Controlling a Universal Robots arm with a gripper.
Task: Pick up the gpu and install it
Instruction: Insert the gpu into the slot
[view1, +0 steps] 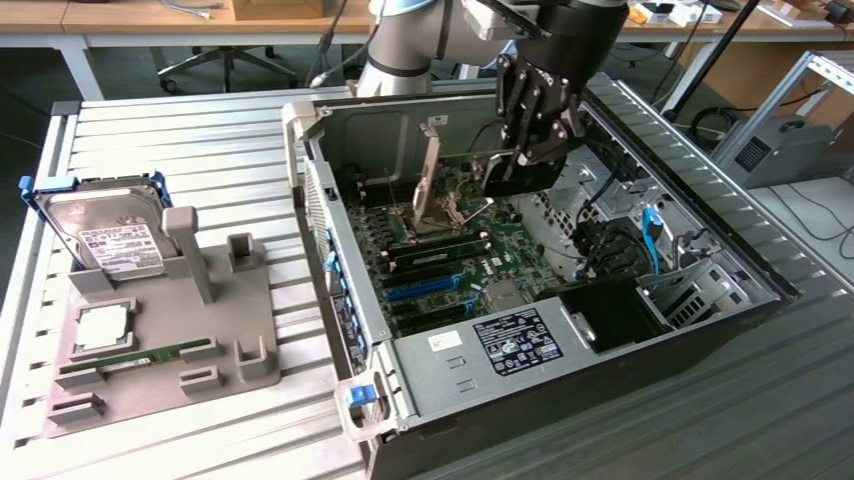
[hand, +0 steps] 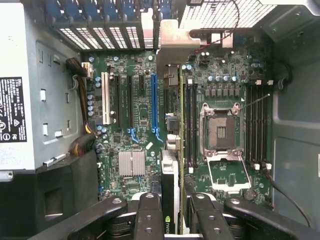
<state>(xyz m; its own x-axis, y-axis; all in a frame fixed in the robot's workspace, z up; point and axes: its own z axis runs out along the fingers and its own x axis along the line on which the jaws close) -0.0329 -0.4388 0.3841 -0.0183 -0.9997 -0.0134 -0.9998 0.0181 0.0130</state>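
Note:
The gpu (view1: 521, 177) is a slim dark card hanging on edge over the motherboard (view1: 461, 262) inside the open computer case (view1: 441, 385). Its silver end bracket (view1: 430, 170) points toward the case's rear wall. My gripper (view1: 530, 150) is shut on the card's upper edge. In the wrist view the gpu (hand: 171, 165) shows edge-on between my fingers (hand: 149, 217), with its bracket (hand: 172, 42) at the slot openings. The card hangs between the blue expansion slot (hand: 153, 105) and the memory slots (hand: 190, 125). I cannot tell whether its lower edge touches the board.
The CPU socket (hand: 220, 127) stands open beside the card. The power supply (view1: 514, 345) fills the case's near end, and cables (view1: 650, 240) run along the drive bay side. A grey holder (view1: 160, 340) on the exterior view's left carries a hard drive (view1: 110, 235) and a green memory stick (view1: 134, 357).

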